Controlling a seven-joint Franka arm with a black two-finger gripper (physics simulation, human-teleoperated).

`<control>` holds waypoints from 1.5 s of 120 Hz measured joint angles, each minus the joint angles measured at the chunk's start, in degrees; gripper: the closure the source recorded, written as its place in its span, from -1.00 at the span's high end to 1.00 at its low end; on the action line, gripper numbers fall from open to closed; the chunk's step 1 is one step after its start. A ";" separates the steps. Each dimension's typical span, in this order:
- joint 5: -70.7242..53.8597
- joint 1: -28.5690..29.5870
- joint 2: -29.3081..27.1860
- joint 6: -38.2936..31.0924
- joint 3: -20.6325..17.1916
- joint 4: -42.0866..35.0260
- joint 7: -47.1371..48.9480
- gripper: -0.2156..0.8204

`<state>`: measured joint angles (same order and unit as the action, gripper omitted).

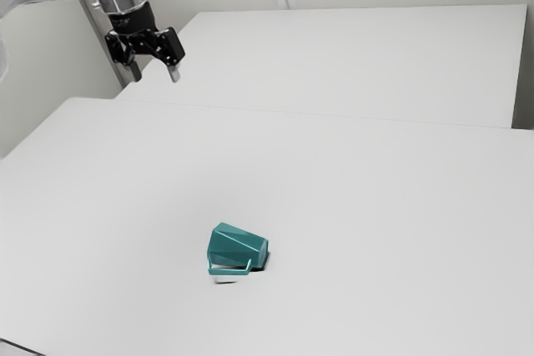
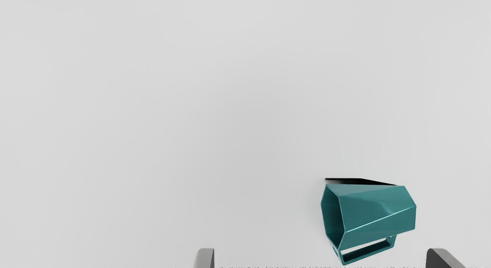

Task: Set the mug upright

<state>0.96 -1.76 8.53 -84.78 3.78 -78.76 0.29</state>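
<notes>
Right, my claw is open, gripping nothing, high above the table, and the mug lies on its side down there, mouth toward the exterior view's left. Trouble could come from those slanted walls: a pinch off-centre might squirt it away or set it rolling. Its handle juts sideways and could snag a finger, and a weak grip could let it topple mid-turn. Inside, I spot no contents, though the depths are dark.
</notes>
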 joint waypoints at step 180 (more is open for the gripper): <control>39.36 -1.41 -5.93 -18.26 9.32 -45.15 -3.34 0.58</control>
<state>40.32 -3.18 2.60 -103.04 13.09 -123.91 -3.05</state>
